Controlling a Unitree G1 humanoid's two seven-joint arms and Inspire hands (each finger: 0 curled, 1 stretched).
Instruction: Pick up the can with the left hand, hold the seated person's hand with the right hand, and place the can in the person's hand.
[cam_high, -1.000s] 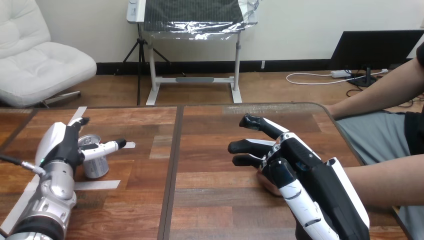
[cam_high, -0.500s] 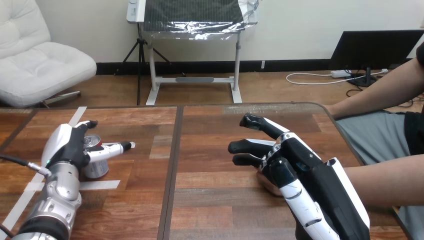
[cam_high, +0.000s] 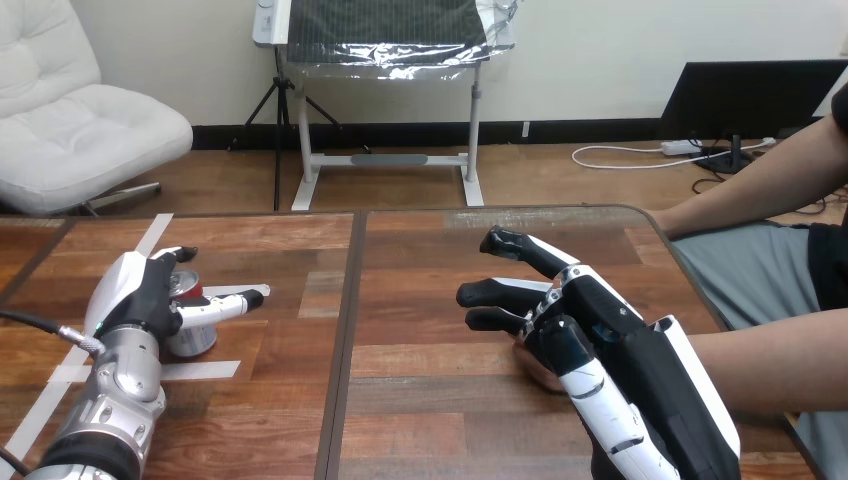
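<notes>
- Table (cam_high: 420, 300): beneath both my hands.
- My right hand (cam_high: 610, 350): fingers spread and relaxed, over the person's hand (cam_high: 537, 368); whether they touch, I cannot tell.
- My left hand (cam_high: 140, 295): fingers and thumb open round the can (cam_high: 192, 338).
- Can: upright on the table, between that hand's thumb and fingers.

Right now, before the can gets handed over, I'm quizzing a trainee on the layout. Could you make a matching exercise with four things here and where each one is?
Things:
1. can
2. left hand
3. right hand
4. person's hand

Places:
A. under the robot's right hand, on the right half of the table
B. upright on the table, beside white tape
C. against the can, at the table's left
D. over the person's hand, fingers stretched out

Pairs: 1-B, 2-C, 3-D, 4-A.
</notes>
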